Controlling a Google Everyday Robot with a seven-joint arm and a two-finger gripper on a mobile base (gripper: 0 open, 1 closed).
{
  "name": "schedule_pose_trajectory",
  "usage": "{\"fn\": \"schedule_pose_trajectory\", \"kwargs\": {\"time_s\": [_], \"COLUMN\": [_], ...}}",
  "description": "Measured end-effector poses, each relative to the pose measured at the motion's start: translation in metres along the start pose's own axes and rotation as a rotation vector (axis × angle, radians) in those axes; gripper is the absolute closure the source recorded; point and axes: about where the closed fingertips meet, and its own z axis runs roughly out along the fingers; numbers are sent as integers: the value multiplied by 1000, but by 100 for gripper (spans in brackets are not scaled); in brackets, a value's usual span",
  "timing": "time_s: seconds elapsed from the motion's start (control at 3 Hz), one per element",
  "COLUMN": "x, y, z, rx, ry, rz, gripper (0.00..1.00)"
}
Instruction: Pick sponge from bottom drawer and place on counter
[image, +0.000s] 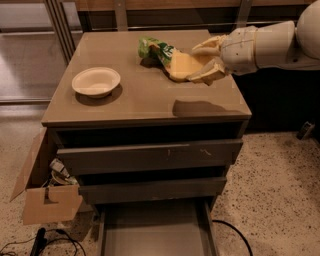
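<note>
My gripper (202, 62) is shut on the pale yellow sponge (182, 66) and holds it in the air above the right side of the counter (145, 102). The sponge casts a shadow on the counter below it. The sponge overlaps the green snack bag (156, 50) in this view. The bottom drawer (155, 232) is pulled open at the foot of the cabinet, and its floor is bare.
A cream round bowl (96, 81) sits on the left of the counter. The two upper drawers (150, 157) stand slightly ajar. An open cardboard box (47, 197) with clutter stands on the floor to the left. Cables (35, 245) lie by it.
</note>
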Motion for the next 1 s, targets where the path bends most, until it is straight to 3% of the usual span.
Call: {"fn": "schedule_pose_trajectory", "kwargs": {"time_s": [0.33,0.67,1.0], "x": [16,30,60], "y": [-23,-26,-10], "z": [10,14,34], "rx": [6,-6,-63], "ry": [14,68,143], "rz": [79,117,149], "gripper": [100,100,100]}}
